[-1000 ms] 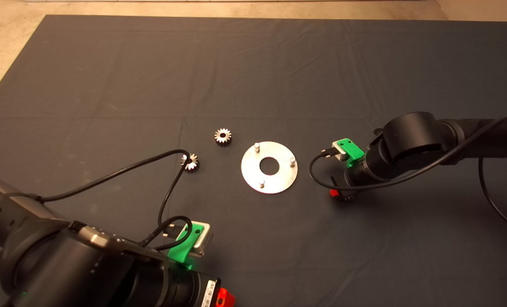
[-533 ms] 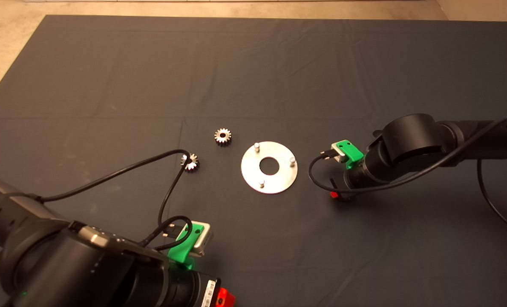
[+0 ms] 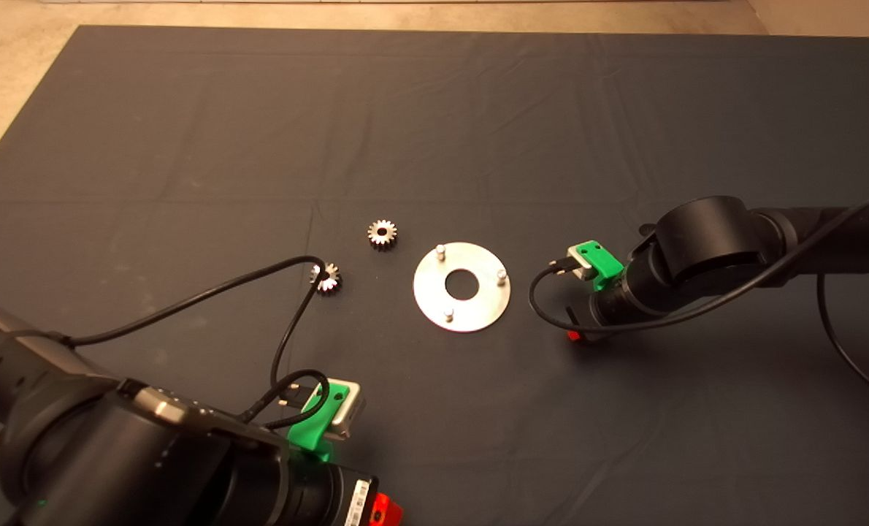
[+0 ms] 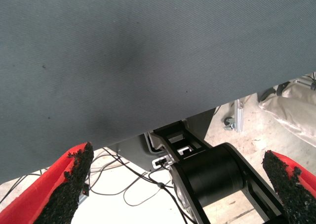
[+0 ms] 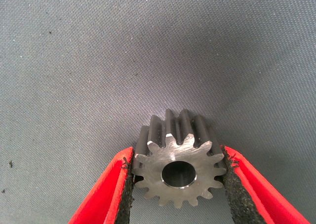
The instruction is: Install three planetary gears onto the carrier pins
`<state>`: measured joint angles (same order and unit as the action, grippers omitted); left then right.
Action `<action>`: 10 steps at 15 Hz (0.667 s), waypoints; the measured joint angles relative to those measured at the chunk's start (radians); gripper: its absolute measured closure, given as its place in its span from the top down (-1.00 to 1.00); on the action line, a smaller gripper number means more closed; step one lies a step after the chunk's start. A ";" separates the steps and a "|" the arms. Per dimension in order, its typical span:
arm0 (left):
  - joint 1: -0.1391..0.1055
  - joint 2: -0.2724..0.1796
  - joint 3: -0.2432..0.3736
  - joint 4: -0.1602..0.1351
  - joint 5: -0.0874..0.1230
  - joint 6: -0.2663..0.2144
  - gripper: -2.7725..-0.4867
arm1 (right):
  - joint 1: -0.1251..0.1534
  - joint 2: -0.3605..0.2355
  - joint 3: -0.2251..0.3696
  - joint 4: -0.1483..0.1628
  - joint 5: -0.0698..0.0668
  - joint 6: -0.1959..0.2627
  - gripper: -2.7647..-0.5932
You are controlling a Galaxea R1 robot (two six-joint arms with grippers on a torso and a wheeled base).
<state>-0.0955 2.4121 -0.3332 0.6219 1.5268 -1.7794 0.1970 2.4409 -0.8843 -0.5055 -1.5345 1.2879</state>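
In the right wrist view my right gripper [image 5: 177, 156] is shut on one planetary gear [image 5: 180, 172], a black pad against each side of its teeth, close over the mat. In the head view this gripper [image 3: 577, 334] sits just right of the round silver plate [image 3: 478, 310] and hides that gear. The plate's three carrier pins [image 3: 440, 250] [image 3: 502, 275] [image 3: 448, 315] are bare. Two more gears lie flat to the plate's left: one [image 3: 382, 234] in the open, one [image 3: 328, 279] partly behind a black cable. My left gripper [image 3: 383, 511] is parked at the lower left, fingers wide apart [image 4: 177, 154].
The left arm's black cable [image 3: 186, 303] loops over the mat near the left gear. The mat's front edge [image 4: 163, 130] shows in the left wrist view, with the robot's base and wires on the floor beyond it.
The right gripper has shifted slightly and the bit of gear seen under it earlier is now hidden in the head view. The left arm, the plate and the other gears have not moved.
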 joint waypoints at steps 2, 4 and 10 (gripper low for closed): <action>0.000 0.000 0.000 0.000 0.000 0.000 0.75 | 0.000 0.000 0.005 0.000 0.000 0.000 -0.48; 0.000 0.000 0.000 0.000 0.000 0.000 0.75 | 0.000 0.000 0.008 0.000 0.002 0.000 -0.49; 0.000 0.000 0.000 0.000 0.000 0.000 0.75 | 0.000 0.000 0.030 0.000 0.001 0.001 -0.54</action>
<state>-0.0955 2.4126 -0.3332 0.6223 1.5268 -1.7794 0.1970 2.4409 -0.8538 -0.5055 -1.5332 1.2887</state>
